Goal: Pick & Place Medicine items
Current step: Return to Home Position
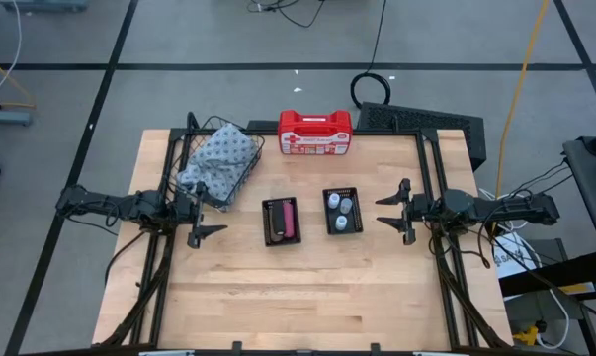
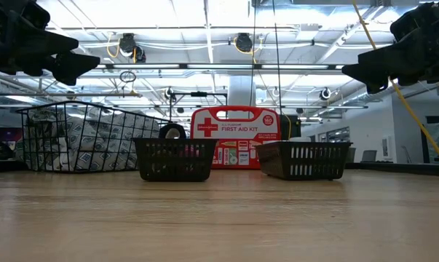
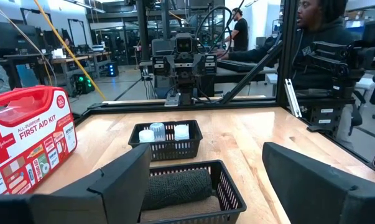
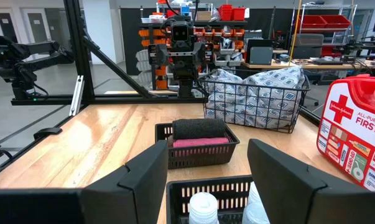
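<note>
Fuzzy black roll, pink roll share mesh basket; round white bottles nearby.

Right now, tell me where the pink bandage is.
High view: the pink bandage lies in the left black basket at mid-table, beside the black bandage, with the bottle basket to its right.

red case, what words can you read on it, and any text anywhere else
"ALL-PURPOSE": front of the case, small line.
"FIRST AID KIT": same front, just below it.
Other print on that front: too small to read.
Nothing else legible in any view.
</note>
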`<action>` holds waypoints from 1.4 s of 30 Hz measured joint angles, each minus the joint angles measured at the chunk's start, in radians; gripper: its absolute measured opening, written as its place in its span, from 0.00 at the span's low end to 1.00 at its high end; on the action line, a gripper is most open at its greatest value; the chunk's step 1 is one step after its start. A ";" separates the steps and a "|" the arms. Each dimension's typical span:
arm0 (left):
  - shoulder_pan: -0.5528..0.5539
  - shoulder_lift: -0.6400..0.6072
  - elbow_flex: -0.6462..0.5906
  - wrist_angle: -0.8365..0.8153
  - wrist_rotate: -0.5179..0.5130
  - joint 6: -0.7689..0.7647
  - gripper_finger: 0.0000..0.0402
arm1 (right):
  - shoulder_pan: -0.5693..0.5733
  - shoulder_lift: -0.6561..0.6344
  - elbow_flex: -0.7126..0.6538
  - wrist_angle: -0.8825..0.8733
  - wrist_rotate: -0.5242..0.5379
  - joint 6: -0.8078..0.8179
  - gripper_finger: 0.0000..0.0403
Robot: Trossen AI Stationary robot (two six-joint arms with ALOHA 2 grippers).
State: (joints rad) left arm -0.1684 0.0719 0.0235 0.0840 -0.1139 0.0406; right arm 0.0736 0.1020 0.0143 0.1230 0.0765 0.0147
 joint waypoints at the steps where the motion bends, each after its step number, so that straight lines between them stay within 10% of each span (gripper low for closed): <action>1: 0.000 0.000 0.000 0.000 0.000 0.000 0.78 | 0.000 0.000 0.000 0.000 0.000 0.000 0.52; 42: 0.000 0.000 0.000 0.000 0.000 0.000 0.77 | 0.000 0.000 0.000 0.000 0.000 0.000 0.52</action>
State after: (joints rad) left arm -0.1684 0.0719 0.0235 0.0839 -0.1142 0.0406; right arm 0.0734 0.1023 0.0141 0.1234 0.0765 0.0147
